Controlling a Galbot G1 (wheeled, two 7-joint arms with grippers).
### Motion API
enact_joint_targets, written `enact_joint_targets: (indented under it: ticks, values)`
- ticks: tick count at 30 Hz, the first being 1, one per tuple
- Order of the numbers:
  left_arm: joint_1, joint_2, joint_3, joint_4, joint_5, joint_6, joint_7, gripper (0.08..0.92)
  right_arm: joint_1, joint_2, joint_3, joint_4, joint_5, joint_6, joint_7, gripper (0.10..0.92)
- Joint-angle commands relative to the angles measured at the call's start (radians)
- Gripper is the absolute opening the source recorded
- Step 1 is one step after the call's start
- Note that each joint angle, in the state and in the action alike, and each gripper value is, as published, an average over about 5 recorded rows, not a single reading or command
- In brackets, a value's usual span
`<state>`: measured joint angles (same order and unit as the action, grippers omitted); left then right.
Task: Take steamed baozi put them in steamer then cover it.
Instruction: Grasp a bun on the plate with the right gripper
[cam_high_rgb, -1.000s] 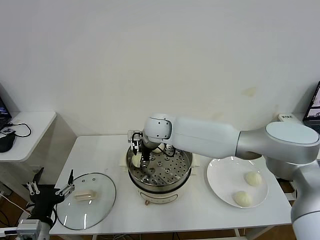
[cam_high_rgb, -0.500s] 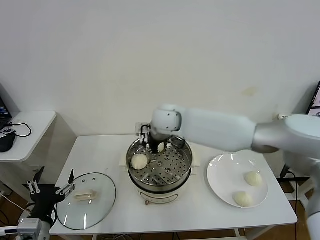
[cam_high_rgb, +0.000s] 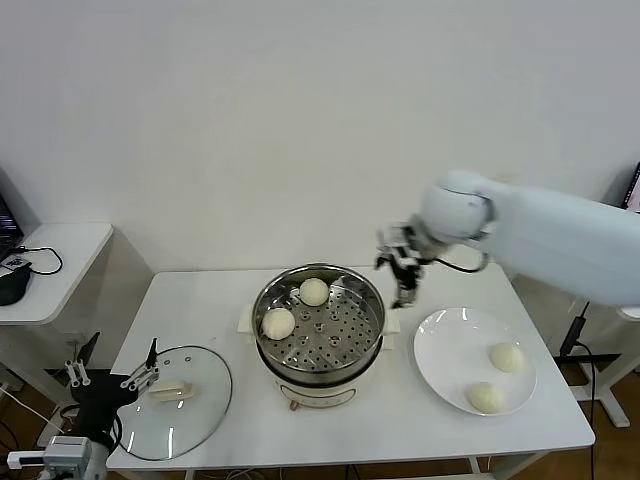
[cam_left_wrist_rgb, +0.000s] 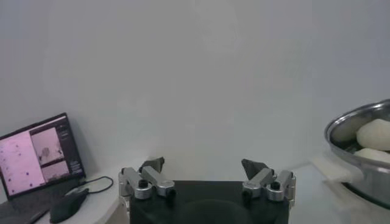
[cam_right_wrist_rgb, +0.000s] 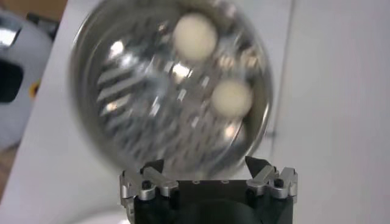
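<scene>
Two round cream-white baozi (cam_high_rgb: 314, 292) sit in the shiny perforated steel steamer (cam_high_rgb: 319, 322); two rest on the flat white plate (cam_high_rgb: 445, 362). Right gripper (cam_high_rgb: 402, 270), jaws spread and empty, hangs between steamer and plate. The left gripper (cam_high_rgb: 112, 377), jaws apart, waits beside the clear glass lid (cam_high_rgb: 195, 400).

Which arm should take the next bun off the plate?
Right. Its open gripper hangs empty between the steamer and the plate, near two buns. The left gripper is parked beside the lid.

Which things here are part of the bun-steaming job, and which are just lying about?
Job: two buns in the steamer; two buns on the plate; glass lid.
Lying about: mouse on side table; laptop.
</scene>
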<state>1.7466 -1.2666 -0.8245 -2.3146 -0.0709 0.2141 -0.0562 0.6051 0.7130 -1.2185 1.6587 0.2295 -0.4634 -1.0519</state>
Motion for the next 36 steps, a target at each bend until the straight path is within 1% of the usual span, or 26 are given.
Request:
enact_joint_targets:
  ticks: [1, 4, 8, 12, 18, 26, 36]
  values:
    - [0.000, -0.002, 0.012, 0.004, 0.006, 0.000, 0.000, 0.823, -0.207, -0.434, 0.090, 0.162, -0.267, 0.180, -0.081, 0.823]
    - [0.001, -0.006, 0.022, 0.006, 0.016, -0.001, 0.000, 0.823, -0.355, -0.482, 0.185, 0.173, -0.325, 0.199, -0.075, 0.823]
    - [0.004, -0.012, 0.029, 0.010, 0.026, -0.002, -0.001, 0.823, -0.672, -0.535, 0.425, 0.174, -0.391, 0.221, -0.067, 0.823]
    - [0.009, -0.010, 0.027, 0.014, 0.031, -0.003, -0.001, 0.823, -0.885, -0.547, 0.607, 0.151, -0.436, 0.238, -0.060, 0.823]
    - [0.014, -0.011, 0.020, 0.014, 0.033, -0.001, -0.001, 0.823, -0.948, -0.501, 0.637, 0.103, -0.461, 0.238, -0.057, 0.823]
    - [0.022, -0.017, 0.010, 0.017, 0.034, -0.002, -0.001, 0.823, -0.967, -0.439, 0.636, 0.060, -0.450, 0.225, -0.049, 0.823]
    - [0.023, -0.019, 0.001, 0.025, 0.035, -0.002, -0.001, 0.823, -0.954, -0.327, 0.635, -0.039, -0.430, 0.212, -0.029, 0.823]
